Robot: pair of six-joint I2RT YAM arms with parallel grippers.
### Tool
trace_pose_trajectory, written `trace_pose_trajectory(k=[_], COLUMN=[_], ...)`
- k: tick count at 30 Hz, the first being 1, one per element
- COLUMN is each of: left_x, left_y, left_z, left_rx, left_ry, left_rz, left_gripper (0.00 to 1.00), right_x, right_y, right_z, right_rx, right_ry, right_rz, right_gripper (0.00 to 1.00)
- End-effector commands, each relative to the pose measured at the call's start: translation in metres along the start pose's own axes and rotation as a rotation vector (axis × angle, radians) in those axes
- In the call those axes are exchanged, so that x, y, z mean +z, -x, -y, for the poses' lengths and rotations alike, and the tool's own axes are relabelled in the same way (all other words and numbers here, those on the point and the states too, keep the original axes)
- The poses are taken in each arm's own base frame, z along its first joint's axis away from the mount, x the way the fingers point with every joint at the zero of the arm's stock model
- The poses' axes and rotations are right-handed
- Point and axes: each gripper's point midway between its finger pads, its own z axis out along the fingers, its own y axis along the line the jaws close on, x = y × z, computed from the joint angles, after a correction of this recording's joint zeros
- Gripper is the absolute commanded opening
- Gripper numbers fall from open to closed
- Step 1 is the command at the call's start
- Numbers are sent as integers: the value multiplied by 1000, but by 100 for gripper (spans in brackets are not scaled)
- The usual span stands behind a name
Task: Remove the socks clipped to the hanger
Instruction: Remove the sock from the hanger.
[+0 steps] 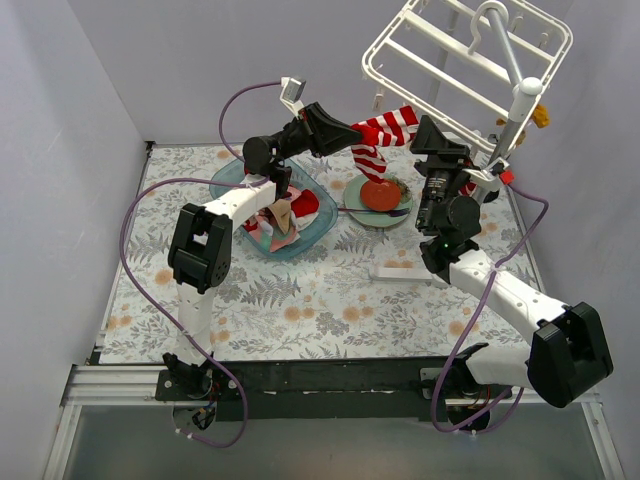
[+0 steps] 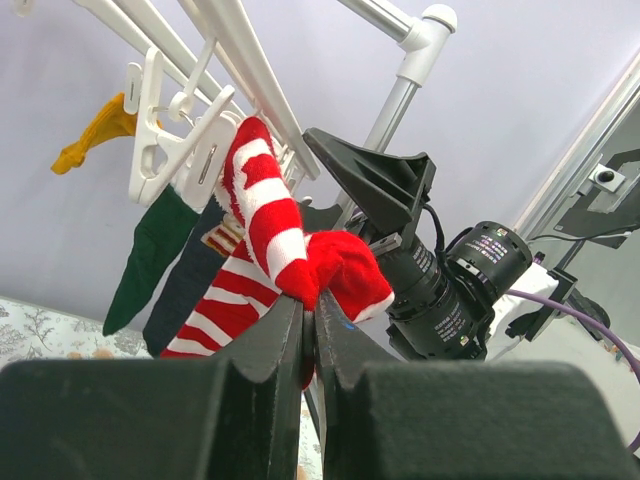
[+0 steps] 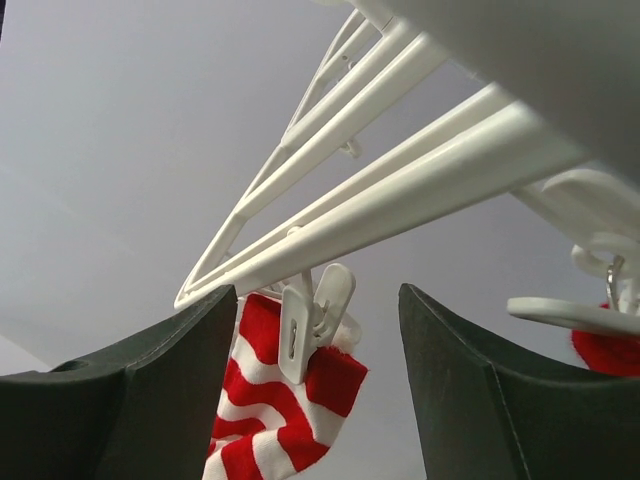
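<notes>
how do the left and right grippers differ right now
The left gripper is shut on a striped sock; the right gripper is open and holds nothing. The left gripper pinches fabric, while the right gripper's fingers flank a white clip without touching it. Both are raised under the hanger.

White hanger (image 1: pixel 465 55) of smooth, glossy plastic. Clipped beneath it hangs a red-and-white striped sock (image 2: pixel 265 215) — soft knitted cloth, matt and faintly ribbed. The clip (image 3: pixel 315 320) on it is the same shiny white plastic. The pole (image 2: pixel 392 105) beside the hanger looks like brushed metal. The left hand (image 2: pixel 310 315) is matt black plastic. Below the hanger, a translucent blue plastic tub (image 1: pixel 298 250) sits on the counter (image 1: pixel 320 300) — matt cloth printed with leaves.
</notes>
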Motion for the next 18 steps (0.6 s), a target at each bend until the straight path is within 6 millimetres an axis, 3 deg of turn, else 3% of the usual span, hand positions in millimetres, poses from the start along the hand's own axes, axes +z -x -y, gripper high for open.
trace_pose_trajectory(k=[1, 18], left_x=[-4, -6], left_y=[30, 28], left_z=[93, 92], left_rx=[-604, -610], left_ry=[-188, -185], left_rz=[-22, -22], left_gripper=[0, 0], right_x=[8, 3], right_y=[18, 14], right_z=[-25, -36], right_rx=[81, 89], right_ry=[43, 121], right_rz=[58, 32], right_gripper=[72, 53])
